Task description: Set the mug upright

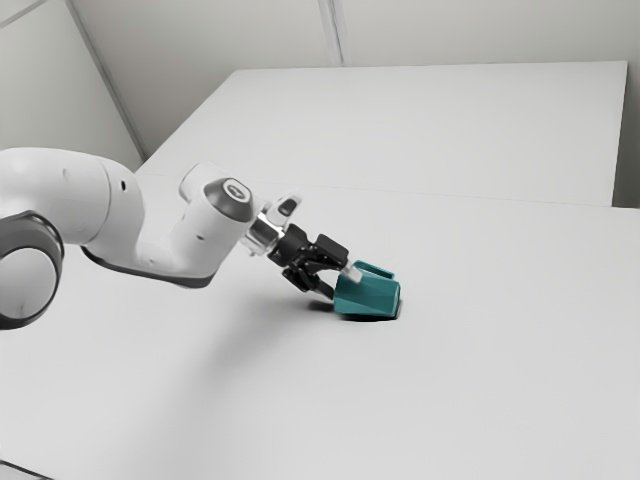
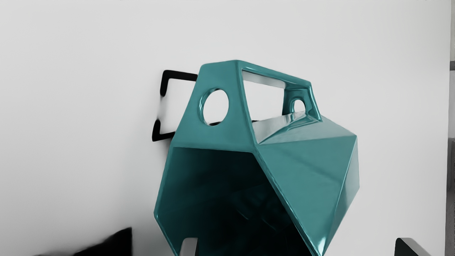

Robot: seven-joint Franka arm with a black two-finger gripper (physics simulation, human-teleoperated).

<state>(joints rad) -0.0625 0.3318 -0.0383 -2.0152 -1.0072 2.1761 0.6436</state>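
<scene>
The teal faceted mug (image 1: 368, 295) lies on its side on the table, its base toward the exterior view's right. My gripper (image 1: 341, 283) is at the mug's mouth end, tilted down toward it. In the wrist view the dark opening of the mug (image 2: 298, 170) faces the hand, and the angular handle stands out from one side of the body. The gripper (image 2: 299, 247) is open: one fingertip overlaps the mouth, while the other is out past the mug's outer wall. Whether the first tip is inside the mouth or just before it, I cannot tell.
The white table (image 1: 480, 390) extends around the mug, with its shadow beneath it. Behind stands another pale flat surface (image 1: 430, 130), bordered by light walls. A dark shadow (image 2: 110, 243) lies on the table beside the mug in the wrist view.
</scene>
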